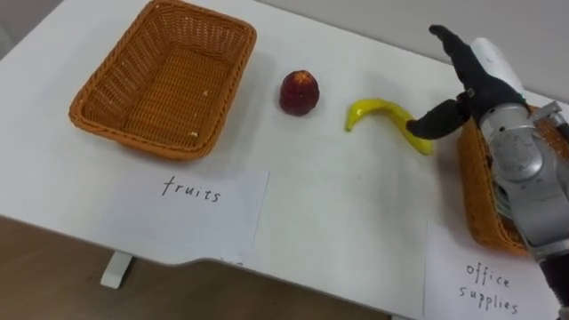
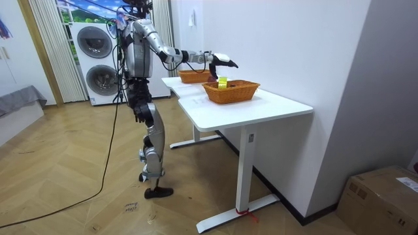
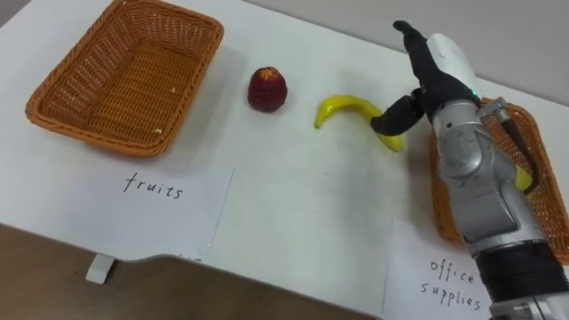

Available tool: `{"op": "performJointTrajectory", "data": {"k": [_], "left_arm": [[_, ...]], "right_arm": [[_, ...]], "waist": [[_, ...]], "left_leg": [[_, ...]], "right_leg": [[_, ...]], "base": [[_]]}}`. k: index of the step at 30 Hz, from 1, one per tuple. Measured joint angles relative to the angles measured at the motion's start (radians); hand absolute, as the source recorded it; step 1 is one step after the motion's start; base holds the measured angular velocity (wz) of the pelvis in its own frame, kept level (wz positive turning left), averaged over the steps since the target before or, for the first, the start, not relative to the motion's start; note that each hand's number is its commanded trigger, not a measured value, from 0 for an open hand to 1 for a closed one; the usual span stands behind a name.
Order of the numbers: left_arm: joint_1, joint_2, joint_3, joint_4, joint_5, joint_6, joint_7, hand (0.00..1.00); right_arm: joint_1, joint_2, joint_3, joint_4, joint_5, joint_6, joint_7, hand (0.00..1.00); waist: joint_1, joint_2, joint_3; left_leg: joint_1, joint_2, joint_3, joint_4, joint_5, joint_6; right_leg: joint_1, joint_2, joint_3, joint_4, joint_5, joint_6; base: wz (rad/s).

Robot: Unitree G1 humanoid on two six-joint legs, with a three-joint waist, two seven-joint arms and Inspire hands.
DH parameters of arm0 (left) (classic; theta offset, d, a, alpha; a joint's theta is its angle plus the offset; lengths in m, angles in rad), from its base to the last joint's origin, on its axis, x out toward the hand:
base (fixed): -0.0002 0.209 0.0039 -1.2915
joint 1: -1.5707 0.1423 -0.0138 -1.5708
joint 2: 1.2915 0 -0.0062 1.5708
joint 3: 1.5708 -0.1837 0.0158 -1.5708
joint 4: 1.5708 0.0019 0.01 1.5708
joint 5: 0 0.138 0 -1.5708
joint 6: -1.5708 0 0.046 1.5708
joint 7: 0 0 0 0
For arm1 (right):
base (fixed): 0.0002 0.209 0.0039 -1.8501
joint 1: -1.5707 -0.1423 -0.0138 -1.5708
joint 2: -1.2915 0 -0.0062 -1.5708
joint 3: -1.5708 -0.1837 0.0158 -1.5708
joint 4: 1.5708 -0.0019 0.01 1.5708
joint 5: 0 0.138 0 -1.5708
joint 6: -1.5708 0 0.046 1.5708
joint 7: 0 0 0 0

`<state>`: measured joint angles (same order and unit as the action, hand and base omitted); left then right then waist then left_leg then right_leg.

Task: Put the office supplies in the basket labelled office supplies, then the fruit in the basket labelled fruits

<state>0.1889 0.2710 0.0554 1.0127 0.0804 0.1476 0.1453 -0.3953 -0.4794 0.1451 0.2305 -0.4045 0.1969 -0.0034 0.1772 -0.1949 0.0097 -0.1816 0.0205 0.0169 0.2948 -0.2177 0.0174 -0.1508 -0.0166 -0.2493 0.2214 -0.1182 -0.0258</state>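
In the left eye view a "fruits" label (image 1: 191, 209) lies before the left basket (image 1: 89, 114) and an "office supplies" label (image 1: 484, 284) before the right basket (image 1: 473, 191); between the baskets lie a red fruit (image 1: 300, 92) and a banana (image 1: 378, 111), and the right hand (image 1: 476, 80) has its fingers spread apart, thumb at the banana's end. In the room view the robot stands at the table (image 2: 274, 108), right arm stretched over the baskets. In the right eye view a yellow thing (image 3: 523, 178) lies in the right basket.

You had the fruit basket (image 1: 229, 84) and office basket (image 1: 474, 191) in rough woven wicker, on a smooth matt white worktop (image 1: 338, 204). The 2 labels (image 1: 191, 213) were matt paper. The banana (image 1: 378, 109) looked slightly glossy, the red fruit (image 1: 300, 92) duller. Your right hand (image 1: 476, 84) had dark matt fingers (image 1: 449, 43) and a smooth white plastic shell.
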Motion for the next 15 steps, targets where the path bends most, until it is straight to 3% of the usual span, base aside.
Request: {"op": "performJointTrajectory", "data": {"k": [5, 7, 11, 15], "left_arm": [[0.0, 0.0, 0.0, -0.004, 0.001, 0.013, 0.001, 0.0], [-0.006, 0.001, -0.001, -0.012, 0.001, 0.017, 0.0, 0.0], [-0.018, 0.002, -0.002, -0.011, 0.0, 0.02, -0.001, 0.0], [-0.043, 0.006, -0.002, -0.013, -0.001, 0.015, -0.001, 0.0]], "right_arm": [[-0.001, 0.0, 0.037, 0.028, -0.079, 0.001, -0.01, 0.0], [-0.025, 0.0, 0.063, 0.087, -0.114, 0.007, -0.015, 0.0], [-0.081, 0.0, 0.112, 0.186, -0.115, 0.01, -0.021, 0.0], [-0.103, 0.0, 0.113, 0.283, -0.116, 0.011, -0.021, 0.0]], "waist": [[0.014, -0.008, 0.0043], [0.02, -0.007, 0.0095], [0.038, -0.007, 0.0106], [0.077, -0.002, 0.0146]], "left_leg": [[-0.007, -0.001, -0.013, 0.003, 0.001, -0.001], [-0.023, -0.002, -0.027, 0.014, 0.001, -0.002], [-0.047, -0.003, -0.039, 0.027, 0.001, -0.003], [-0.068, -0.004, -0.055, 0.041, 0.001, -0.003]], "right_leg": [[-0.001, 0.0, -0.011, 0.0, 0.0, 0.0], [-0.003, -0.001, -0.029, 0.0, 0.0, 0.0], [-0.017, -0.002, -0.041, 0.0, 0.001, -0.001], [-0.028, -0.005, -0.075, -0.001, 0.001, -0.002]], "base": [[0.07], [0.2], [0.11], [0.12]]}}
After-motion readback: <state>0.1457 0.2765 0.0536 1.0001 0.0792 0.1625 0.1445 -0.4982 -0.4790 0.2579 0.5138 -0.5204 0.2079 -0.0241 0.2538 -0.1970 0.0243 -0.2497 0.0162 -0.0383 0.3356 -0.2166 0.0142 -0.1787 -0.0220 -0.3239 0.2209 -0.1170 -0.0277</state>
